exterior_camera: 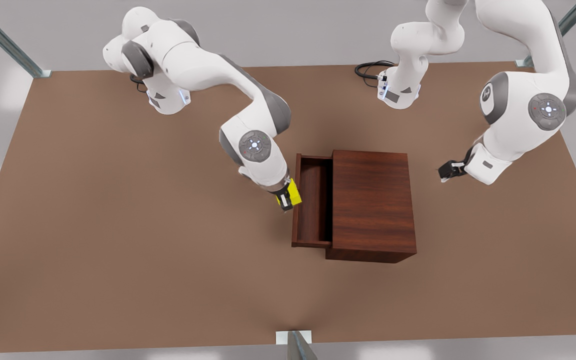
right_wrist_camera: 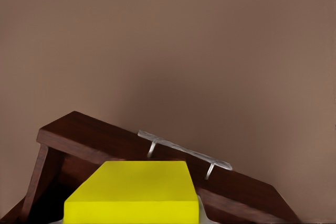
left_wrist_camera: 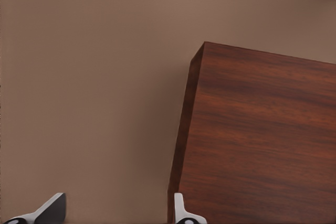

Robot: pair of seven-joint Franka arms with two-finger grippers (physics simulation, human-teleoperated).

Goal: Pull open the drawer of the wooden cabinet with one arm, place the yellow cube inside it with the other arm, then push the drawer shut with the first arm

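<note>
The right gripper (exterior_camera: 288,197) is clenched on the one yellow cube (exterior_camera: 293,192), just outside the front panel of the single drawer (exterior_camera: 313,200), which stands pulled out of the wooden cabinet (exterior_camera: 373,200). The cube looks rigid, light and smooth-faced, so I judge a flat-sided pinch holds it best. The left gripper (left_wrist_camera: 118,211) waits spread and empty beside the cabinet's far side.

The cabinet (exterior_camera: 372,200) and drawer (exterior_camera: 310,200) are dark, grained wood with a faint satin sheen. The handle (right_wrist_camera: 184,151) is bright metal. The cube (right_wrist_camera: 135,190) looks smooth, matt plastic. The table (exterior_camera: 118,225) is flat, matt brown.
</note>
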